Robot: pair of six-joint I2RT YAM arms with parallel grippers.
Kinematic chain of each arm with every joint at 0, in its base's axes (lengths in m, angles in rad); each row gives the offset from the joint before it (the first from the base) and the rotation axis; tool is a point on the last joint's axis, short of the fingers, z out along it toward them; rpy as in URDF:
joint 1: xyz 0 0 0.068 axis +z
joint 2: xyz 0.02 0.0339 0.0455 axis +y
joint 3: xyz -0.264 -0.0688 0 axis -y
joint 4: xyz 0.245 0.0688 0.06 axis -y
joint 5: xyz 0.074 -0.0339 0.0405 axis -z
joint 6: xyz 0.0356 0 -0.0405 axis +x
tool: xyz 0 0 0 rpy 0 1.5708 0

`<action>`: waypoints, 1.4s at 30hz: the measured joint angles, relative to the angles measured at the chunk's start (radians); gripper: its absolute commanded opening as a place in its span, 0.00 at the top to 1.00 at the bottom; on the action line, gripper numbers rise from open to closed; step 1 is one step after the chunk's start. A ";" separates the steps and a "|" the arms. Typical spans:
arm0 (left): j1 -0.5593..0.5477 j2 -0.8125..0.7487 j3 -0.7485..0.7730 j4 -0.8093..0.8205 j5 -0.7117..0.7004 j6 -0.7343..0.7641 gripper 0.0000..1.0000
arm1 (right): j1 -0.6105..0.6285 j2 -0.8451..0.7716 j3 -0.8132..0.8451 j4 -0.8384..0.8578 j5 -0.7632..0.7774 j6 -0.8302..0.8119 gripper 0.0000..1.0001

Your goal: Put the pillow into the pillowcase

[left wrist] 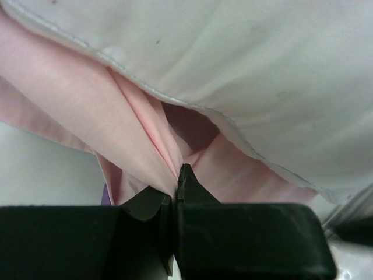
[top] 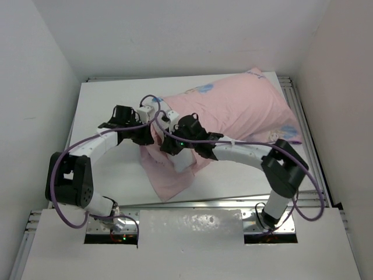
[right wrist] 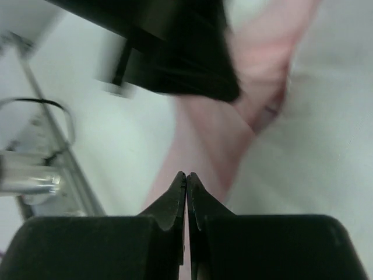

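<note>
1. Plainly these are soft goods: the pillow (left wrist: 262, 70) looks plump, light and springy. It should squash under a push and bulge back, and it offers nothing firm to grip beyond its stitched seam.
2. The pillowcase (top: 233, 108) is thin, limp cloth that will likely slide and bunch. The hem at its open mouth looks like the best hold, one side per arm, so the mouth can be drawn over whatever white is still showing.
3. The left gripper (left wrist: 178, 175) pinches a fold of the pink cloth, just under the pillow's white edge.
4. The right gripper (right wrist: 186, 181) has its fingertips pressed together over pink cloth. That view is blurred, and I cannot tell whether any cloth is caught between them.
5. The pillow is plain white with a piped seam. The pillowcase is pale pink, with a faint blue print near its far left edge and more of it at its right edge.
6. The filled bulk lies on the far right of the table (top: 105, 105). The slack mouth end trails near and left, between the two arms.
</note>
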 measured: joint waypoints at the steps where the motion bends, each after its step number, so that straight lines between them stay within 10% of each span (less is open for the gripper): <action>1: 0.000 -0.008 0.000 -0.015 0.013 0.007 1.00 | 0.000 0.044 0.004 -0.010 0.009 0.014 1.00; 14: 0.023 -0.084 0.222 -0.443 0.288 0.446 1.00 | -0.172 0.289 0.256 -0.212 0.121 0.132 1.00; 31: 0.079 -0.102 0.264 -0.396 0.343 0.380 1.00 | -0.157 0.417 0.238 -0.062 0.205 0.134 1.00; 42: 0.213 -0.101 0.129 -0.275 0.349 0.212 1.00 | -0.083 0.348 0.000 0.113 0.018 -0.262 0.97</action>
